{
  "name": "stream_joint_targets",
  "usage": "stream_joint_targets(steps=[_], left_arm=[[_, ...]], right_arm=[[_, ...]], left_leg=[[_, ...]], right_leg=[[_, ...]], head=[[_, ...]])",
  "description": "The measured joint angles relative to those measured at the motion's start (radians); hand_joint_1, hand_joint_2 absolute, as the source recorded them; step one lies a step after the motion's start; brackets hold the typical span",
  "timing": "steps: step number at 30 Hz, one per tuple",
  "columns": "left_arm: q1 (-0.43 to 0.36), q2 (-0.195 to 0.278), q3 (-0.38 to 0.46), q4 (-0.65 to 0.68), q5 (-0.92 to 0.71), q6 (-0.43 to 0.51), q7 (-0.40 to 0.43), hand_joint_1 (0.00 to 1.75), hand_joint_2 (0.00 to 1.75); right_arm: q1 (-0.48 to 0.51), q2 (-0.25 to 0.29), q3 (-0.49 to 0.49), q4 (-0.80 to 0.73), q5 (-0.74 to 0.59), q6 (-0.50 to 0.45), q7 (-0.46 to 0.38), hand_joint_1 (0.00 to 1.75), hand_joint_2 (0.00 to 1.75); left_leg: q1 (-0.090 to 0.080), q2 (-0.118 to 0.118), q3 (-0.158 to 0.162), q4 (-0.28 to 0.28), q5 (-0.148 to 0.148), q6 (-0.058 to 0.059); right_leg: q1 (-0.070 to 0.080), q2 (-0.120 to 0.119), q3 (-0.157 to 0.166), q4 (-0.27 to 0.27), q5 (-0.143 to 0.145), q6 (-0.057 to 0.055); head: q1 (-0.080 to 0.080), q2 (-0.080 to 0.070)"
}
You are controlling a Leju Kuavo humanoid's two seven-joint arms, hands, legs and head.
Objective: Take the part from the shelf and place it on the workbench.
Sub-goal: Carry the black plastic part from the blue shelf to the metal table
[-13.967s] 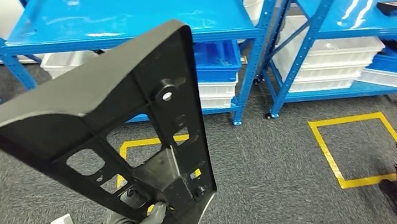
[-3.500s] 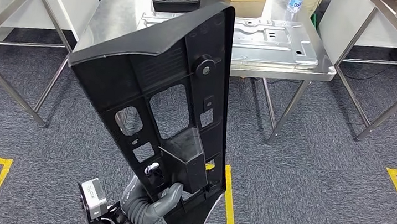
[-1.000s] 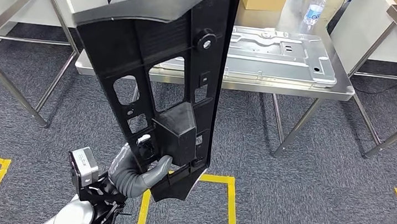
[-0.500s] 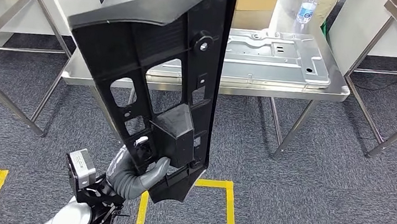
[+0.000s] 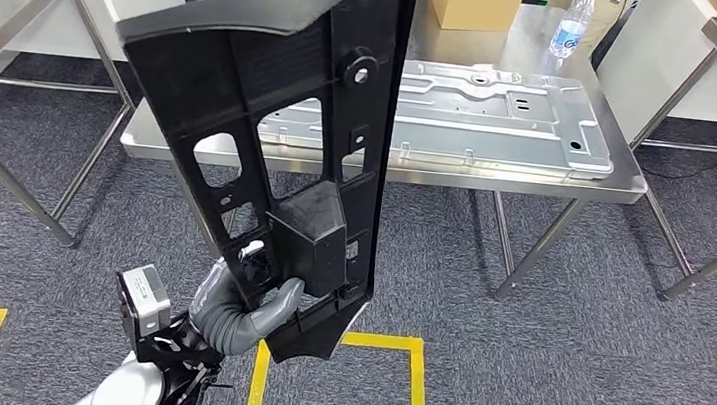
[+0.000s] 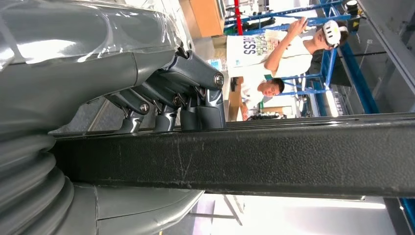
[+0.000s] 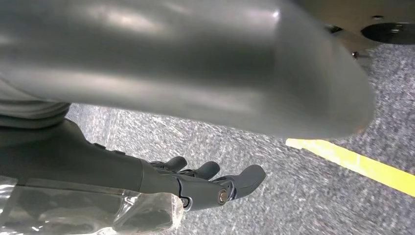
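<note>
Left hand [image 5: 241, 309] is clamped on the bottom end of the big black part [image 5: 282, 124], thumb on one side and fingers [image 6: 195, 105] wrapped over the edge, holding it upright in the air. The part stands in front of the steel workbench [image 5: 498, 172] at 12 o'clock, not on it. Right hand [image 7: 195, 183] hangs over the carpet, fingers apart and loosely bent, holding nothing. A metal panel [image 5: 484, 115] lies on the bench.
</note>
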Motion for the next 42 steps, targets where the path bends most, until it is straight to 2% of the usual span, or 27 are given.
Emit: stream_joint_targets(steps=[2,3,4,8,10,12,13,14,15,17,18,19,21,23,24,25,27,28,29,30,32,33,34,37,39,40,42], left_arm=[[-0.001,0.0,0.0,0.0,0.0,0.0,0.0,1.75,1.75],[-0.003,0.0,0.0,0.0,0.0,0.0,0.0,1.75,1.75],[-0.005,0.0,0.0,0.0,0.0,0.0,0.0,1.75,1.75],[-0.011,0.0,0.001,0.0,-0.001,0.0,0.0,1.75,1.75],[-0.015,0.0,0.001,0.0,-0.001,0.0,0.0,1.75,1.75],[-0.016,0.0,0.001,0.0,0.0,0.0,0.0,1.75,1.75],[-0.015,0.001,0.001,0.0,0.0,0.0,0.0,1.75,1.75],[-0.014,0.001,0.001,0.0,0.0,0.0,0.0,1.75,1.75],[-0.014,0.001,0.001,0.0,0.0,0.0,0.0,1.75,1.75],[-0.015,0.001,0.001,0.0,0.0,0.0,0.0,1.75,1.75],[-0.016,0.001,0.001,0.0,0.0,0.0,0.0,1.75,1.75],[-0.017,0.001,0.001,0.0,0.0,0.0,0.0,1.75,1.75],[-0.018,0.001,0.001,0.0,0.0,0.0,0.001,1.75,1.75],[-0.018,0.001,0.002,0.0,0.0,0.0,0.001,1.75,1.75],[-0.02,0.001,0.002,0.0,0.0,0.0,0.001,1.75,1.75],[-0.021,0.0,0.002,0.0,0.0,0.0,0.0,1.75,1.75],[-0.021,0.0,0.001,0.0,0.0,-0.001,0.001,1.75,1.75],[-0.021,0.0,0.0,0.0,0.0,-0.001,0.001,1.75,1.75],[-0.02,0.0,0.0,0.0,0.0,-0.002,0.001,1.75,1.75],[-0.019,0.0,0.0,0.0,0.0,-0.002,0.001,1.75,1.75],[-0.02,0.0,0.0,0.0,0.0,-0.002,0.001,1.75,1.75],[-0.02,0.0,0.0,0.0,0.001,-0.002,0.001,1.75,1.75],[-0.021,0.0,0.0,0.0,0.001,-0.002,0.001,1.75,1.75],[-0.024,0.0,0.0,0.0,0.001,-0.002,0.001,1.75,1.75],[-0.025,0.0,0.0,0.0,0.0,-0.002,0.001,1.75,1.75],[-0.027,0.0,0.0,0.0,0.0,-0.002,0.001,1.75,1.75],[-0.029,0.0,0.0,0.0,0.0,-0.002,0.001,1.75,1.75]], right_arm=[[0.0,0.0,0.0,0.0,0.0,0.0,0.0,0.0,0.0],[-0.001,-0.001,0.0,0.0,0.001,0.0,0.0,0.0,0.0],[-0.002,0.0,0.001,0.0,0.001,0.0,0.0,0.0,0.0],[-0.002,0.0,0.001,0.0,0.0,-0.001,-0.001,0.0,0.0],[-0.002,0.0,0.001,0.0,0.0,-0.001,-0.002,0.0,0.0],[-0.003,0.001,0.001,0.0,0.0,-0.001,-0.003,0.0,0.0],[-0.002,0.001,0.001,0.0,0.0,-0.001,-0.003,0.0,0.0],[-0.001,0.001,0.001,0.0,-0.001,-0.001,-0.003,0.0,0.0],[-0.001,0.001,0.001,0.0,-0.001,-0.001,-0.003,0.0,0.0],[-0.001,0.002,0.001,0.0,-0.001,-0.002,-0.003,0.0,0.0],[-0.002,0.003,0.001,0.0,-0.001,-0.002,-0.003,0.0,0.0],[-0.002,0.004,0.001,0.0,-0.001,-0.002,-0.003,0.0,0.0],[-0.003,0.005,0.001,0.0,-0.001,-0.002,-0.003,0.0,0.0],[-0.003,0.006,0.001,0.0,-0.001,-0.003,-0.003,0.0,0.0],[-0.004,0.007,0.001,0.0,-0.001,-0.004,-0.003,0.0,0.0],[-0.005,0.007,0.001,0.0,0.0,-0.005,-0.004,0.0,0.0],[-0.003,0.007,0.001,0.0,0.0,-0.005,-0.004,0.0,0.0],[-0.002,0.007,0.001,0.0,0.0,-0.005,-0.004,0.0,0.0],[-0.001,0.007,0.001,0.0,0.0,-0.005,-0.004,0.0,0.0],[0.0,0.007,0.001,0.0,0.0,-0.005,-0.003,0.0,0.0],[0.0,0.006,0.001,0.0,0.0,-0.005,-0.003,0.0,0.0],[0.0,0.007,0.001,0.0,0.0,-0.005,-0.003,0.0,0.0],[-0.001,0.007,0.001,0.0,0.0,-0.005,-0.004,0.0,0.0],[-0.002,0.008,0.001,0.0,0.0,-0.006,-0.004,0.0,0.0],[-0.002,0.008,0.001,0.0,0.0,-0.006,-0.004,0.0,0.0],[-0.002,0.008,0.001,0.0,0.0,-0.007,-0.005,0.0,0.0],[-0.003,0.009,0.001,0.0,0.0,-0.008,-0.005,0.0,0.0]], left_leg=[[-0.001,-0.003,0.014,0.0,-0.013,-0.009],[-0.003,-0.003,0.018,0.001,-0.02,-0.014],[-0.005,-0.004,0.02,0.001,-0.024,-0.019],[-0.002,-0.002,0.016,0.014,-0.042,-0.039],[0.001,0.001,-0.031,0.109,-0.087,-0.048],[0.001,0.001,-0.115,0.258,-0.137,-0.052],[0.001,0.001,-0.149,0.308,-0.143,-0.053],[0.001,0.002,-0.165,0.319,-0.13,-0.052],[0.001,0.002,-0.161,0.289,-0.097,-0.049],[-0.002,0.002,-0.109,0.146,-0.007,-0.038],[-0.005,0.003,-0.082,0.081,0.022,-0.032],[-0.009,0.003,-0.066,0.04,0.038,-0.027],[-0.015,0.003,-0.059,0.019,0.036,-0.019],[-0.011,0.002,-0.049,0.01,0.034,-0.011],[-0.007,0.002,-0.042,0.005,0.033,-0.006],[-0.004,0.003,-0.033,0.001,0.03,-0.001],[-0.003,0.004,-0.021,0.0,0.021,0.005],[-0.003,0.004,-0.015,0.0,0.016,0.006],[-0.002,0.003,-0.008,0.0,0.01,0.005],[-0.002,0.001,0.001,0.0,0.003,0.003],[0.0,-0.001,0.021,0.0,-0.013,-0.005],[-0.001,-0.002,0.028,0.001,-0.022,-0.011],[-0.003,-0.002,0.031,0.001,-0.028,-0.016],[-0.005,-0.002,0.033,-0.003,-0.039,-0.03],[-0.001,0.0,0.027,0.023,-0.057,-0.039],[0.001,0.001,0.004,0.071,-0.08,-0.043],[0.001,0.002,-0.077,0.221,-0.136,-0.049]], right_leg=[[-0.004,0.0,0.06,-0.147,0.084,0.001],[-0.004,0.001,0.085,-0.204,0.107,-0.002],[-0.003,0.002,0.098,-0.237,0.114,-0.007],[0.002,0.003,0.104,-0.249,0.102,-0.035],[-0.001,0.002,0.111,-0.251,0.097,-0.048],[0.001,0.002,0.118,-0.251,0.09,-0.055],[0.001,0.002,0.123,-0.251,0.085,-0.056],[0.002,0.003,0.13,-0.251,0.08,-0.056],[0.002,0.003,0.139,-0.251,0.074,-0.055],[0.003,0.005,0.159,-0.252,0.06,-0.051],[0.005,0.006,0.165,-0.252,0.054,-0.047],[0.006,0.006,0.168,-0.252,0.049,-0.042],[0.006,0.005,0.17,-0.255,0.043,-0.032],[0.004,0.003,0.172,-0.249,0.033,-0.023],[0.005,0.002,0.163,-0.224,0.019,-0.018],[0.004,0.002,0.14,-0.175,-0.004,-0.015],[0.003,0.002,0.061,-0.031,-0.057,-0.009],[0.002,0.002,0.023,0.026,-0.069,-0.007],[0.002,0.001,0.0,0.048,-0.059,-0.005],[0.0,0.001,-0.001,0.025,-0.027,-0.004],[-0.005,0.001,0.044,-0.111,0.069,-0.002],[-0.005,0.001,0.071,-0.179,0.101,-0.002],[-0.004,0.002,0.089,-0.222,0.117,-0.006],[0.001,0.004,0.098,-0.244,0.11,-0.024],[0.0,0.004,0.104,-0.246,0.104,-0.038],[-0.001,0.004,0.108,-0.247,0.101,-0.045],[0.0,0.004,0.116,-0.247,0.092,-0.053]], head=[[0.0,0.0],[0.0,0.0],[0.0,0.0],[-0.002,0.0],[-0.004,0.0],[-0.006,0.0],[-0.007,0.0],[-0.007,0.0],[-0.007,0.0],[-0.007,0.0],[-0.007,0.0],[-0.007,0.0],[-0.007,0.0],[-0.007,0.0],[-0.007,0.0],[-0.006,0.0],[-0.005,0.0],[-0.005,0.0],[-0.005,0.0],[-0.005,0.0],[-0.005,0.0],[-0.004,0.0],[-0.004,0.0],[-0.006,0.0],[-0.007,0.0],[-0.008,0.0],[-0.01,0.0]])
